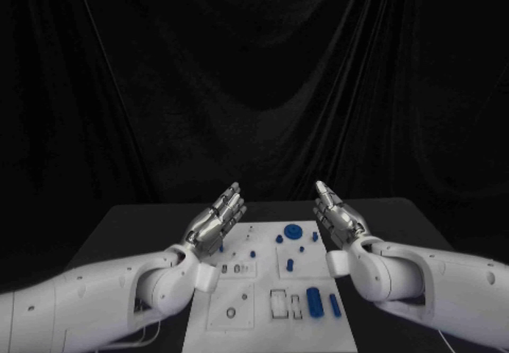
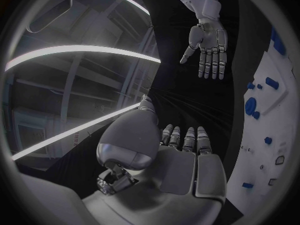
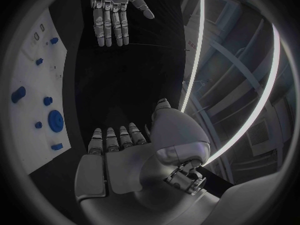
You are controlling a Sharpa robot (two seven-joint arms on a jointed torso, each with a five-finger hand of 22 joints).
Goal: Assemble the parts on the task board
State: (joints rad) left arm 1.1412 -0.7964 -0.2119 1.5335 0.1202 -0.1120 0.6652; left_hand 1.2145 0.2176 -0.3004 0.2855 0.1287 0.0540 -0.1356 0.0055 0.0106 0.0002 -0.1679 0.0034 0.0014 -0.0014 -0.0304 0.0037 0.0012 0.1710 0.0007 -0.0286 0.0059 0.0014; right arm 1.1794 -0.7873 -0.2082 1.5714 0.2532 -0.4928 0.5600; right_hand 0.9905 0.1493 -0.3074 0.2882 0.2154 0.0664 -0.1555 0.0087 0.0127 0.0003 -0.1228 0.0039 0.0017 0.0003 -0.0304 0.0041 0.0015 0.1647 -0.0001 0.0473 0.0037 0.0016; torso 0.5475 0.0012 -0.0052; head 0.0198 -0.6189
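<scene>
The white task board (image 1: 265,309) lies flat in the middle of the black worktop (image 1: 117,228), with small blue parts (image 1: 292,234) scattered on it, a round one toward the far end and longer ones (image 1: 315,298) nearer the robot. The left hand (image 1: 218,220) and right hand (image 1: 337,215) hover above the board's far half, palms facing, fingers (image 2: 212,60) straight and slightly apart, holding nothing. Smaller parts are too tiny to identify.
</scene>
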